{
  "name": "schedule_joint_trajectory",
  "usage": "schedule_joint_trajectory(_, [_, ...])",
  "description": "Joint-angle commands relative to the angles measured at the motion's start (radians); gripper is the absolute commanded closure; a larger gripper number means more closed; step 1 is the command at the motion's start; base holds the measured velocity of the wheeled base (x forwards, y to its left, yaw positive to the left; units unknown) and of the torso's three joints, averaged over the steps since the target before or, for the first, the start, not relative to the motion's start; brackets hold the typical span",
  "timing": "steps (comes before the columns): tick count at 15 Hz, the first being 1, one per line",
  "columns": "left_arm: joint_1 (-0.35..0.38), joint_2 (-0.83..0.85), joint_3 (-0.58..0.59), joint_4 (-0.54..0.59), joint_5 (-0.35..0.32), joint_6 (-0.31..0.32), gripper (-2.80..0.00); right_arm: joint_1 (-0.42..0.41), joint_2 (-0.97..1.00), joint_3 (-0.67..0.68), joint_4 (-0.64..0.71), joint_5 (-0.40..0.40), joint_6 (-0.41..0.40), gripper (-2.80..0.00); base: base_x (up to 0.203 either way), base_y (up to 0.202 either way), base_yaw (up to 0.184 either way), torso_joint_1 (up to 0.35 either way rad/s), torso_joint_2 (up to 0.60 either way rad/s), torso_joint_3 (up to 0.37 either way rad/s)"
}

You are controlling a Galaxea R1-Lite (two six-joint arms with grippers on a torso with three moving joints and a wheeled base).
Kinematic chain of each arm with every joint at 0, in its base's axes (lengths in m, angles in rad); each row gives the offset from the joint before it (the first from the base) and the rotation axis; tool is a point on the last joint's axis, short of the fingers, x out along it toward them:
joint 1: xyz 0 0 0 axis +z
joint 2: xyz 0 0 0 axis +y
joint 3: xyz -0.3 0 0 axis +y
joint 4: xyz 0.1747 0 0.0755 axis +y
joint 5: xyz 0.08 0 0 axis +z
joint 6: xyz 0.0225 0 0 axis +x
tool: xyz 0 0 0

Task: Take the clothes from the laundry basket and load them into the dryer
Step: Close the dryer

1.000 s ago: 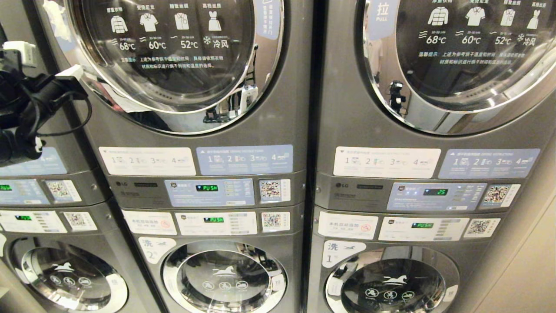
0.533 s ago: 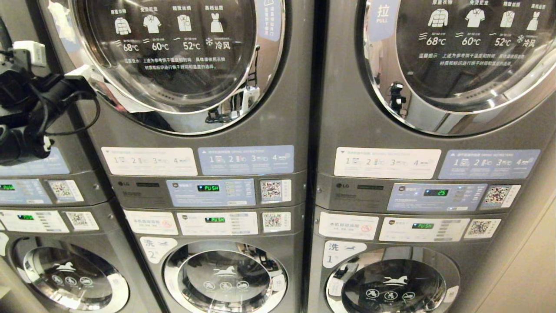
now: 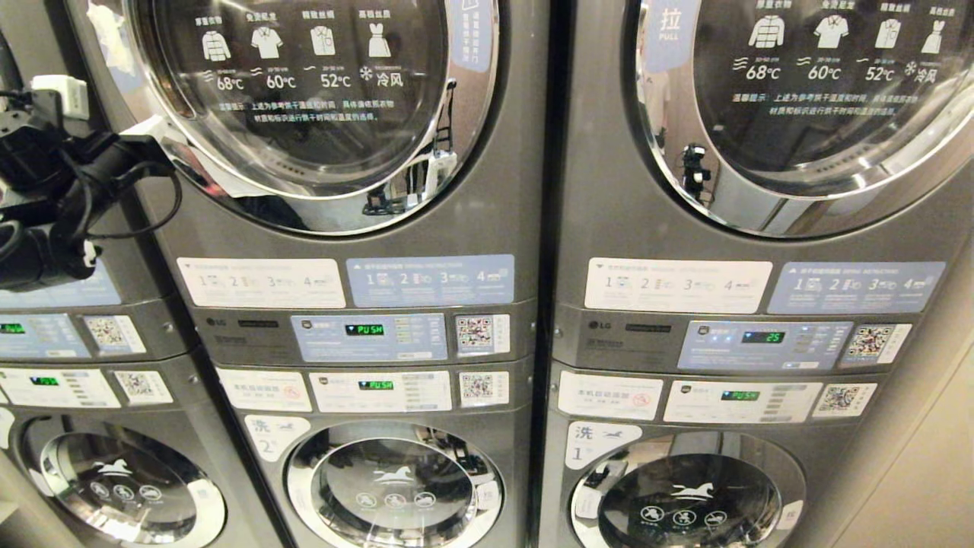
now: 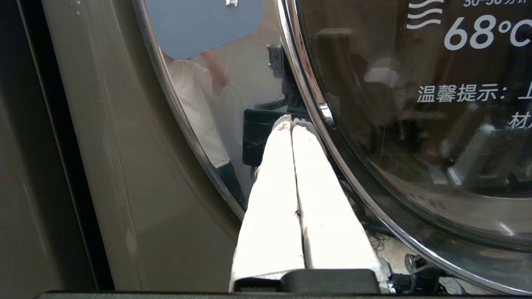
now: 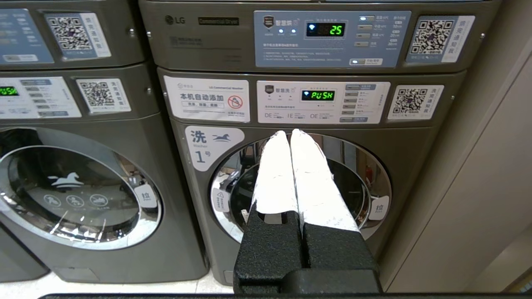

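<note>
Left gripper (image 4: 291, 124) set at the dryer door (image 4: 232, 104) rim
Its fingers are pressed together to pry the closed door; the right gripper (image 5: 289, 133), also pressed together, is parked low

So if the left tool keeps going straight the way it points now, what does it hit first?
Most likely the chrome rim of the upper dryer door. The shut left tool points at that ring beside the glass, seemingly very close, though depth is hard to judge.
</note>
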Motion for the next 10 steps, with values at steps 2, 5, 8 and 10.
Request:
schedule_joint_trajectory(2, [0.001, -0.001, 0.0, -0.007, 0.01, 0.009, 0.0, 0.0, 0.0, 0.0, 0.0, 0.0, -0.001, 0.0, 0.0, 0.0, 0.0, 0.0, 0.0, 0.0])
schedule_joint_trajectory(5, [0.022, -0.085, 0.002, -0.056, 0.065, 0.011, 0.0, 0.001, 0.0, 0.0, 0.0, 0.0, -0.001, 0.0, 0.0, 0.0, 0.0, 0.0, 0.0, 0.0])
schedule_joint_trajectory(8, [0.086, -0.201, 0.009, -0.073, 0.141, 0.013, 0.0, 0.001, 0.0, 0.0, 0.0, 0.0, -0.001, 0.0, 0.0, 0.0, 0.0, 0.008, 0.0, -0.001])
schedule_joint_trajectory(10, [0.12, -0.301, 0.031, -0.069, 0.17, 0.016, 0.0, -0.001, 0.0, 0.0, 0.0, 0.0, -0.001, 0.0, 0.0, 0.0, 0.0, 0.004, 0.01, 0.003])
